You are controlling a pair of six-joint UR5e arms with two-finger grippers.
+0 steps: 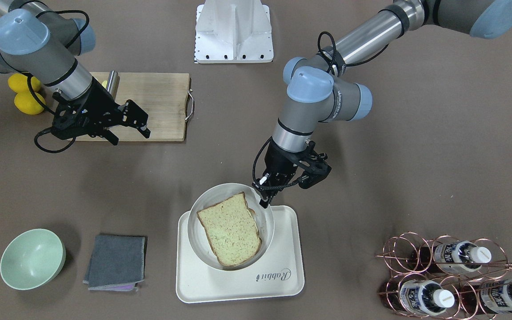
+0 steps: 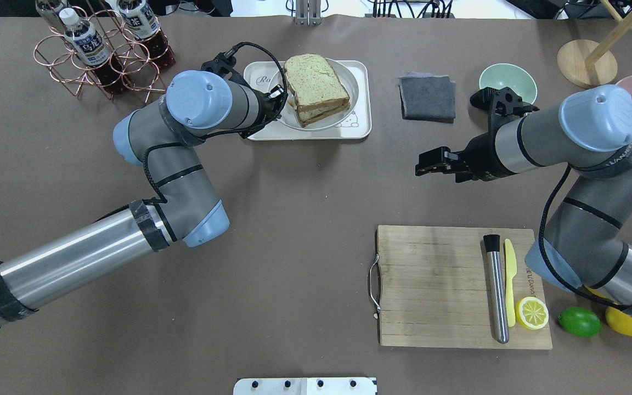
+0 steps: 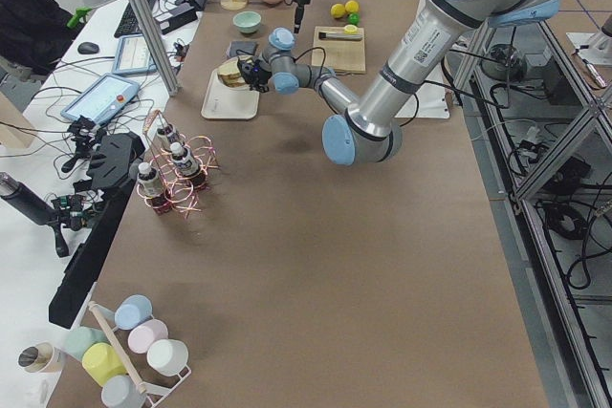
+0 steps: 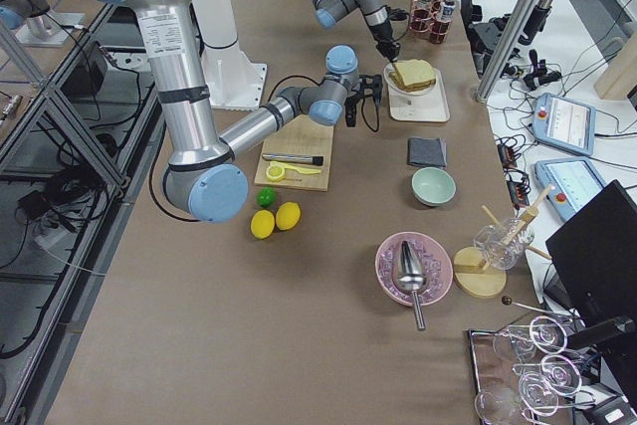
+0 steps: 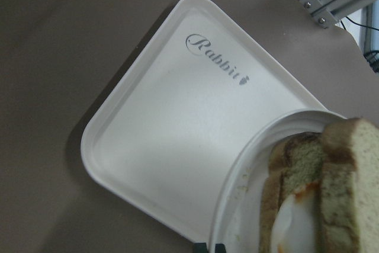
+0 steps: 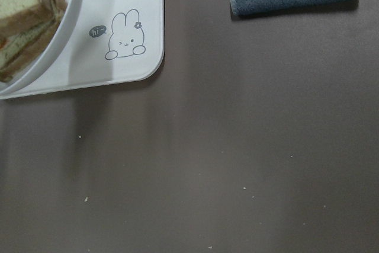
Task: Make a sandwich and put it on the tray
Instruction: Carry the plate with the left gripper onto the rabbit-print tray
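Note:
The sandwich [image 1: 231,231] [image 2: 316,88], two speckled bread slices with egg between them [image 5: 331,188], lies on a round pale plate [image 1: 267,231] [image 2: 349,104]. The plate is over the cream tray [image 1: 238,284] [image 2: 360,129] [image 5: 177,122] and overhangs the tray's robot-side edge. My left gripper [image 1: 265,202] [image 5: 207,248] is shut on the plate's rim. My right gripper [image 1: 130,138] [image 2: 431,167] is open and empty, above the table between the cutting board and the tray. Its wrist view shows the tray's corner with the drawing [image 6: 130,4].
A wooden cutting board [image 2: 431,285] holds a steel rod [image 2: 496,285], a yellow knife [image 2: 509,280] and a lemon half [image 2: 532,312]. A lime [image 2: 579,321] lies beside it. A grey cloth [image 2: 427,96], a green bowl [image 2: 508,82] and a bottle rack [image 2: 96,49] flank the tray.

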